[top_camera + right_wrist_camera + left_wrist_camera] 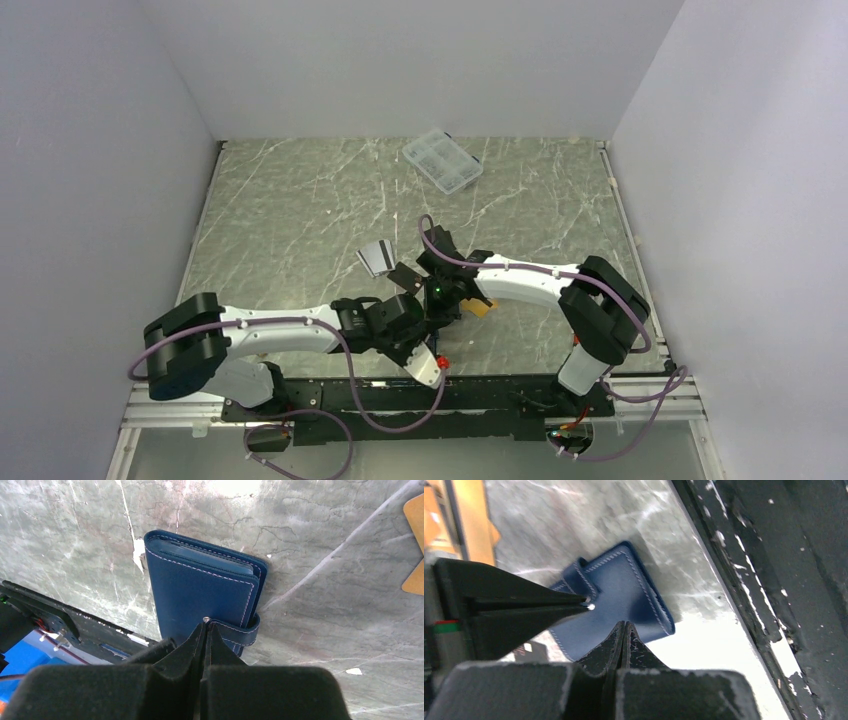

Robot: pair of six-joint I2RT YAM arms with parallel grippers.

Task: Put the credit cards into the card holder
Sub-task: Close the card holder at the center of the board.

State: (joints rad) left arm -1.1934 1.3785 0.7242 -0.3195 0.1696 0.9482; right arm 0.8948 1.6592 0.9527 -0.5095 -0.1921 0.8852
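a grey-green marbled table (300, 200) fills the floor of a white-walled cell, with a black rail along its near edge. the left arm (280, 335) stretches from the near-left corner towards the middle of the near edge, and the right arm (530, 275) reaches in from the near-right corner, so that both wrists crowd together there. the left gripper (624, 626) has its two fingers pressed together with nothing between them, the tips hanging over one edge of the card holder (624, 592); whether they touch it cannot be told. the right gripper (206, 627) is pinched tight on the end of the snap tab (240, 632) of the holder. a clear compartment box (443, 162) lies askew near the far edge, well apart from everything else. the card holder, navy with pale stitching, lies flat and folded, its tab wrapped round the open side, near the middle of the near edge and just beside the rail; in the top view the wrists hide it. a small fan of silver-grey cards (378, 258) lies on the table just beyond the left wrist. an orange card (483, 309) lies flat beside the right wrist, near the holder but not touching it.
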